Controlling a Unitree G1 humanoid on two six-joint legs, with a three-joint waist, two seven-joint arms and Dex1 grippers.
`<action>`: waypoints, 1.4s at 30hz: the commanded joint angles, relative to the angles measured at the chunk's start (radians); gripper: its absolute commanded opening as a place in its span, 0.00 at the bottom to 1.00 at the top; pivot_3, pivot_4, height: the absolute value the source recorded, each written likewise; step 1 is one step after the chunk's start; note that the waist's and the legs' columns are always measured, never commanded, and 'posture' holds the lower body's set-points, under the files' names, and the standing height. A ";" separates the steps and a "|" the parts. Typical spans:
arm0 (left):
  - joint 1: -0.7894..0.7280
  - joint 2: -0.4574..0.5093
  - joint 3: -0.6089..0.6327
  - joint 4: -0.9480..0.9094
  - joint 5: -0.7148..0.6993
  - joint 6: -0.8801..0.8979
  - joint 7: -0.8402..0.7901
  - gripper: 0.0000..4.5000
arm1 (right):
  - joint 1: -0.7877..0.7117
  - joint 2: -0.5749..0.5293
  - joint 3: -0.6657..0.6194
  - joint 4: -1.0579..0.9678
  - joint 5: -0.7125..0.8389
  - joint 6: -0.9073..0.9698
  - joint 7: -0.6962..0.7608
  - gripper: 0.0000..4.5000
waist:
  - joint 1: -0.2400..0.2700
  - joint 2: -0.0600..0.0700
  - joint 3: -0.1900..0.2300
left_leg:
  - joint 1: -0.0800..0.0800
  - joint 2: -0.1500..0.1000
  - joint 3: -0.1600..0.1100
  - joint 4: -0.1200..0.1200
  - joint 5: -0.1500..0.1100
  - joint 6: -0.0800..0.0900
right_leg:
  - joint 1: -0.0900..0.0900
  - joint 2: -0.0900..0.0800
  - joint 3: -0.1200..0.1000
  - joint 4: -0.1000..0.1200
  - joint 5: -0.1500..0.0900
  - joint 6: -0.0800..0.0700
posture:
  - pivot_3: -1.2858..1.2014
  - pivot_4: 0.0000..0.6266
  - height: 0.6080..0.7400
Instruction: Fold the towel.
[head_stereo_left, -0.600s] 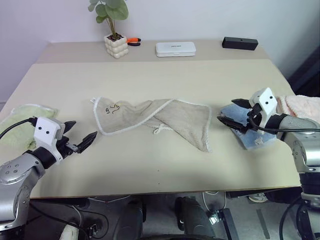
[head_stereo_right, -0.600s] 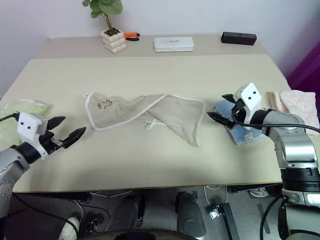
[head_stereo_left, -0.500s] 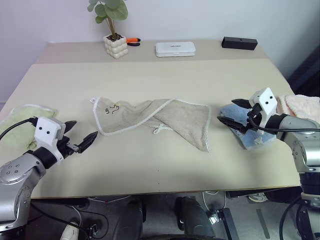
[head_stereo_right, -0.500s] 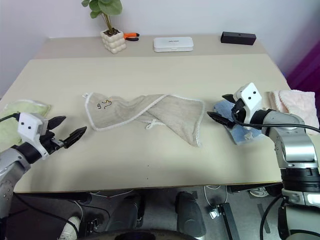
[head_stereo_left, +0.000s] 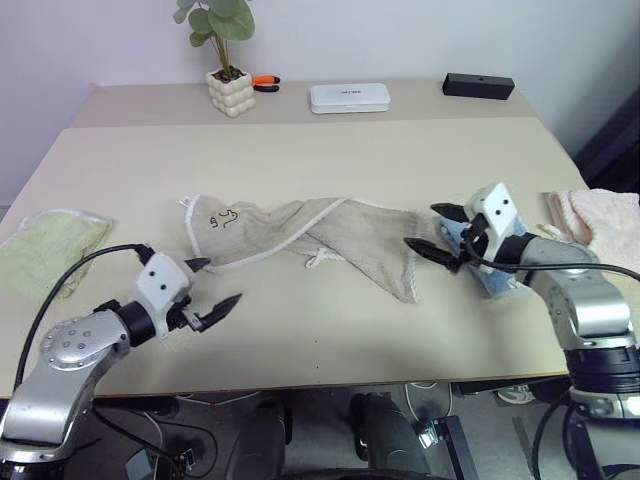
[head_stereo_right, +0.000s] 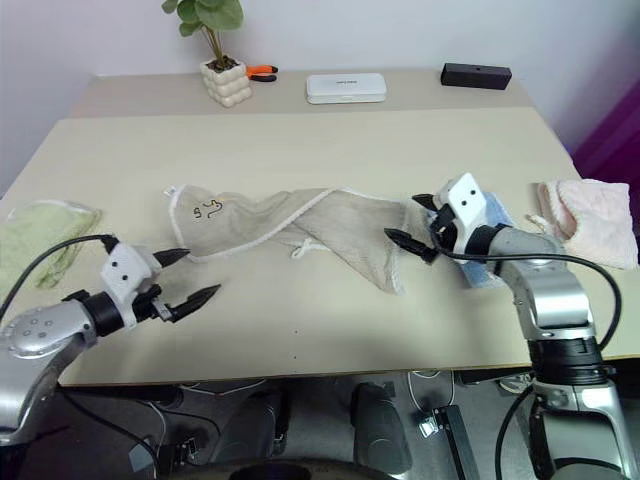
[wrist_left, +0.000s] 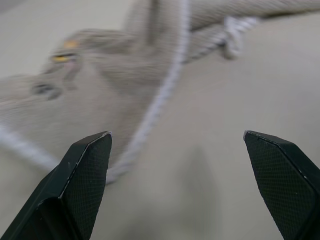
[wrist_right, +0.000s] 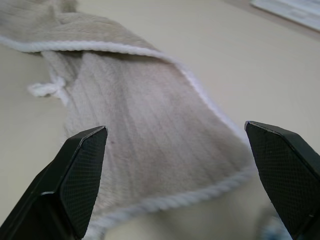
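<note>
The towel (head_stereo_left: 300, 235) is lying crumpled on the counter (head_stereo_left: 330, 330), left tool (head_stereo_left: 212, 287) is hovering wide open near its front edge, right tool (head_stereo_left: 428, 232) is gaping empty beside its right corner.

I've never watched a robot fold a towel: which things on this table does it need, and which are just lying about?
Needed:
- towel
- left claw, open
- right claw, open

Lying about:
- green cloth
- blue cloth
- pink cloth
- potted plant
- white box
- black box
</note>
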 joint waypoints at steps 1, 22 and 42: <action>-0.060 0.032 -0.042 0.074 0.109 -0.074 0.013 0.96 | 0.007 0.015 -0.016 -0.108 0.024 0.027 -0.036 1.00 | 0.001 0.000 0.000 | 0.000 0.000 0.000 0.000 0.000 0.000 | 0.000 0.000 0.000 0.000 0.000 0.000 | 0.52 0.24 0.99; -0.344 0.006 -0.192 0.556 0.261 -0.223 -0.021 0.09 | 0.059 0.017 -0.045 -0.198 0.060 0.061 -0.079 1.00 | -0.003 0.001 0.000 | 0.001 0.000 0.000 0.001 0.000 0.001 | 0.000 0.000 0.000 0.004 0.002 0.004 | 0.52 0.24 0.99; -0.120 0.002 -0.008 0.317 0.149 -0.322 -0.005 0.01 | -0.143 0.010 0.086 0.092 -0.118 -0.129 -0.013 1.00 | 0.000 0.002 0.000 | 0.000 0.001 0.002 0.001 0.000 0.001 | -0.002 0.000 0.001 0.004 0.002 0.004 | 0.52 0.24 0.99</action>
